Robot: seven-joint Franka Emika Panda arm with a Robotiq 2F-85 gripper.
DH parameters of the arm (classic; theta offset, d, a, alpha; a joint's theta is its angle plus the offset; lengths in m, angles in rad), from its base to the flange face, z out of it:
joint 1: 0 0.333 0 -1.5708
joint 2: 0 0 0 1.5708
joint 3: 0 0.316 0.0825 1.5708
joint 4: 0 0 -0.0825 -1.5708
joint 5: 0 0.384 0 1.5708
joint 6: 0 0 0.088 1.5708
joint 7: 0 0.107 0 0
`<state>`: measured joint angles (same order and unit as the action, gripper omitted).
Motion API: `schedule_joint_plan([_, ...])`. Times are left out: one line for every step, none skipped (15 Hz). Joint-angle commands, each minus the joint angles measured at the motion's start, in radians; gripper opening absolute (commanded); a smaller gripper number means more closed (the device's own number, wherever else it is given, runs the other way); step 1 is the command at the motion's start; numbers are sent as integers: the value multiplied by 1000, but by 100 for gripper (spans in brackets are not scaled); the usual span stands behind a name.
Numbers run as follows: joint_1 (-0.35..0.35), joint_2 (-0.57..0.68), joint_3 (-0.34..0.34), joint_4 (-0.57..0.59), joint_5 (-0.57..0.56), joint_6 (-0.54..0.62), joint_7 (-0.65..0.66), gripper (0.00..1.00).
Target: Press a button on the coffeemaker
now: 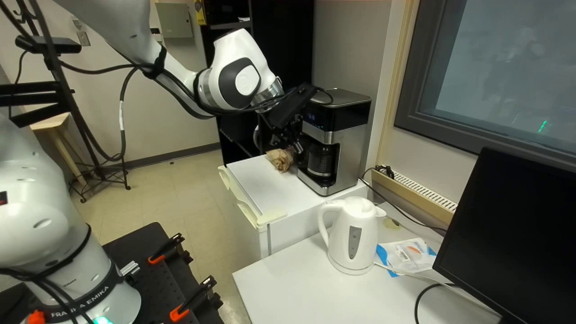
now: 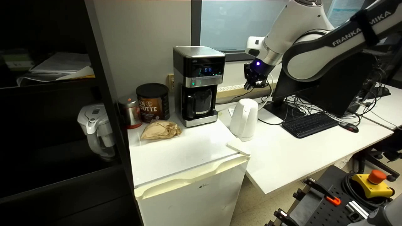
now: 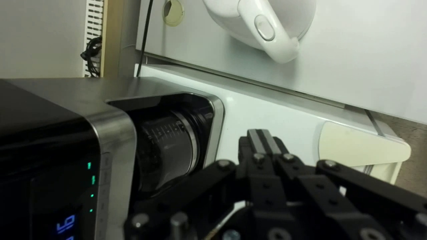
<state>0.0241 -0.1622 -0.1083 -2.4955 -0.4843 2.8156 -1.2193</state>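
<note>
Coffeemaker (image 2: 198,82) and gripper (image 3: 265,141) are not in contact, as an exterior view shows. In the wrist view the fingertips (image 3: 255,141) are pressed together and nothing is held between them, presumably so that one blunt tip is offered for pushing. They are aimed past the machine's front, so a turn toward the lit display (image 2: 208,70) is likely needed. Along the silver band (image 3: 121,166) beneath that display, faint markings (image 3: 105,176) are seen; these may be the buttons, but they cannot be read. Lower down, the carafe (image 2: 202,102) is seated in its bay, probably best avoided on approach. The coffeemaker is set upright on a small white fridge (image 2: 191,153), its controls faced outward, perhaps for easy reach. A paper bag (image 2: 161,129) and a lidded can (image 2: 153,104) are placed nearby, possibly as brewing supplies. On the neighbouring tabletop (image 2: 301,157) a white kettle (image 2: 246,121) is stood upright, close to the fridge but apart from the coffeemaker.
</note>
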Motion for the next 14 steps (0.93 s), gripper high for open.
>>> schedule_joint_plan([-13,87,24,72,-1,63,-40,3])
schedule_joint_plan([-13,102,27,82,3,73,-45,3])
schedule_joint_plan([-14,119,32,96,2,81,-47,3])
schedule_joint_plan([-14,133,36,107,7,87,-54,3])
schedule_joint_plan([-14,147,40,119,10,95,-62,3])
schedule_joint_plan([-14,160,44,129,15,98,-72,2])
schedule_joint_plan([-16,172,48,142,4,102,-68,1])
schedule_joint_plan([-18,183,52,154,0,102,-68,0])
schedule_joint_plan([-19,195,56,170,-5,103,-69,1])
schedule_joint_plan([-20,205,59,182,-5,103,-70,1])
schedule_joint_plan([-20,218,63,196,-3,103,-73,1])
schedule_joint_plan([-20,228,65,209,-6,104,-73,1])
schedule_joint_plan([-20,237,68,222,-7,102,-75,1])
schedule_joint_plan([-20,245,71,232,-9,102,-75,1])
